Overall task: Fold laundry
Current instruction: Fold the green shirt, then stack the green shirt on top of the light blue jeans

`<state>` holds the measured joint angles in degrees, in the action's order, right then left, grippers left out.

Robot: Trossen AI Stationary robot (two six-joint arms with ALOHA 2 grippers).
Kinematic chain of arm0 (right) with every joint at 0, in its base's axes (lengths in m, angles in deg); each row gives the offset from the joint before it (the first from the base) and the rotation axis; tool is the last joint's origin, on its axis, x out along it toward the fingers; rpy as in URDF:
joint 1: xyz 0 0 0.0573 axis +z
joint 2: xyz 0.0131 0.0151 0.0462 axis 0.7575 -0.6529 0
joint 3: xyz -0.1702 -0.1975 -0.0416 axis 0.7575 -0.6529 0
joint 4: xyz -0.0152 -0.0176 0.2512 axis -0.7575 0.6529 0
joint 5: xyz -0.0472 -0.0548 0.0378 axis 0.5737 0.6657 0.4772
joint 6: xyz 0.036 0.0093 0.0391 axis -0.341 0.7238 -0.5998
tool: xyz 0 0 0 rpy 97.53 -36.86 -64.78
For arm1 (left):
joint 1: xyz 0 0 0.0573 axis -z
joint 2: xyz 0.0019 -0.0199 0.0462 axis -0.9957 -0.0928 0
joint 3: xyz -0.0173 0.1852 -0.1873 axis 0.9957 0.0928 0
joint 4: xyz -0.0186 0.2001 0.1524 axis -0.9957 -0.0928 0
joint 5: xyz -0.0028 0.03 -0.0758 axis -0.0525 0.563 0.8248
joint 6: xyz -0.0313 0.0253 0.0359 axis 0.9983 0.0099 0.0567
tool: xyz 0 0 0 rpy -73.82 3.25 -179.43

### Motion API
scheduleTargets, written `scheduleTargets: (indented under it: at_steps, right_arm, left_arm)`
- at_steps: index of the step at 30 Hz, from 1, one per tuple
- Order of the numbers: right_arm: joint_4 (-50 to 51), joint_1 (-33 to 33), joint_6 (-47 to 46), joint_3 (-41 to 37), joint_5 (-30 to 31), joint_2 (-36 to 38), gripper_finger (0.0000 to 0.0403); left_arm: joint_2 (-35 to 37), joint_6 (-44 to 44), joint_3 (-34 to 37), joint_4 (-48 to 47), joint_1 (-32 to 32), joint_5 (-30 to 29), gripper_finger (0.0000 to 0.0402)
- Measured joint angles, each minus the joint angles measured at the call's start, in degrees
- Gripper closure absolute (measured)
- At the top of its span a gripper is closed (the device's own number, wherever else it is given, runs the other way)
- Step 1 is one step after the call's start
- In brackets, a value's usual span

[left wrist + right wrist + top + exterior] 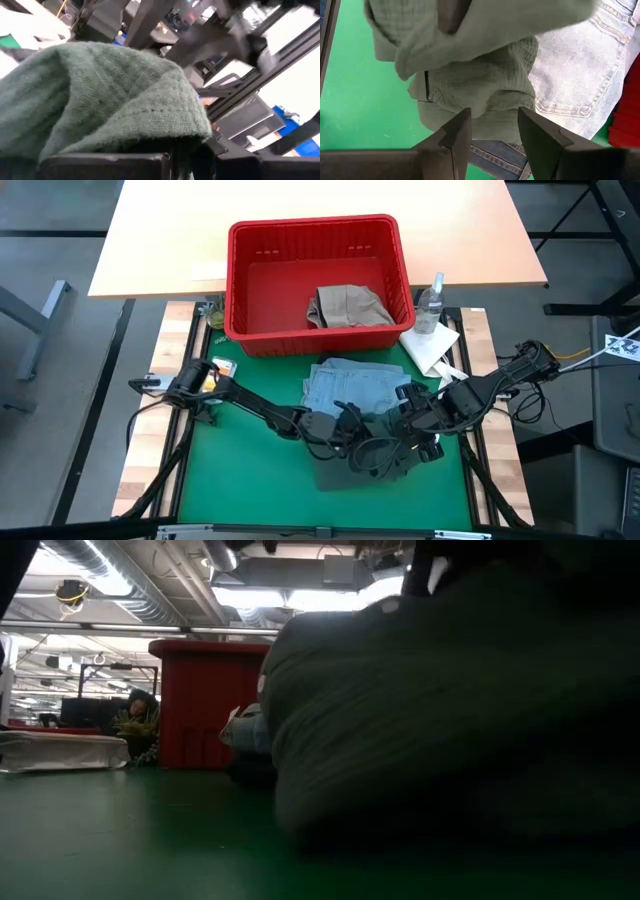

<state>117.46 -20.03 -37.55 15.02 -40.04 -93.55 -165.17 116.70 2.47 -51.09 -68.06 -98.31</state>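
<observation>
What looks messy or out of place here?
The dark olive green piece lies bunched under both grippers, left and right, atop rumpled light blue denim. A beige khaki piece sits crumpled in the red plastic basket.

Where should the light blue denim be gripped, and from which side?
Judging from above, take the light blue denim at its bare edge nearest the red basket, coming from that side. It lies flat there, while the olive green piece and both grippers cover its near end.
</observation>
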Motion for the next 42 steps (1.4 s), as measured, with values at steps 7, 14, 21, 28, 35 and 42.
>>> scheduleTargets:
  at_steps: [7,14,21,28,35,42]
  right_arm:
    - [0.0,0.0,0.0,0.0,0.0,0.0,0.0242]
    - [0.0,0.0,0.0,0.0,0.0,0.0,0.0242]
    - [-0.2,0.0,0.0,0.0,1.1,0.0,0.0242]
    - [-0.3,0.0,0.0,0.0,1.1,0.0,0.0242]
    - [-1.5,0.0,0.0,0.0,1.1,0.0,0.0242]
    - [-3.0,0.0,0.0,0.0,-1.0,0.0,0.0242]
  left_arm:
    - [-3.5,1.5,0.1,0.2,-0.4,0.2,0.0368]
    - [-3.5,-0.6,0.0,0.7,-1.7,0.6,0.0365]
    - [-3.5,-1.9,0.0,1.0,-2.7,1.7,0.0331]
    - [-3.5,-1.9,0.0,1.0,-4.2,1.7,0.0278]
    - [-3.5,-1.9,0.0,3.2,-4.7,8.0,0.0244]
    - [-3.3,-9.3,0.0,7.0,-4.8,15.8,0.0251]
